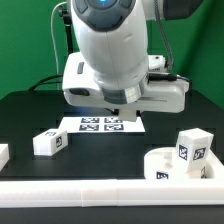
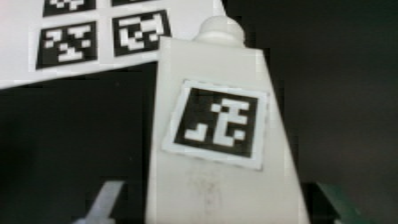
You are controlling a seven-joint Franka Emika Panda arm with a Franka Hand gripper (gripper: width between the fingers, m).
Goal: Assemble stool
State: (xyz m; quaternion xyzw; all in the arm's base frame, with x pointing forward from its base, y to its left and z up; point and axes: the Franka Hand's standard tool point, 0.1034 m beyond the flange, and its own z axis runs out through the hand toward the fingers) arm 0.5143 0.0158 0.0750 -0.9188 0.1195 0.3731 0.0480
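In the wrist view a white stool leg [image 2: 217, 120] with a black-and-white tag runs lengthwise away from my gripper [image 2: 217, 202], its peg tip toward the marker board [image 2: 89, 35]. A finger presses each side of the leg's near end, so the gripper is shut on it. In the exterior view the gripper [image 1: 118, 104] hangs just above the marker board [image 1: 103, 124], and the held leg's end shows below the hand. The round seat [image 1: 165, 166] lies at the exterior view's front right with a tagged leg [image 1: 192, 150] standing on it. Another leg [image 1: 48, 142] lies at the left.
A white rail [image 1: 100, 196] runs along the front edge of the black table. A further white piece [image 1: 3, 155] shows at the exterior view's far left edge. A green wall stands behind the arm.
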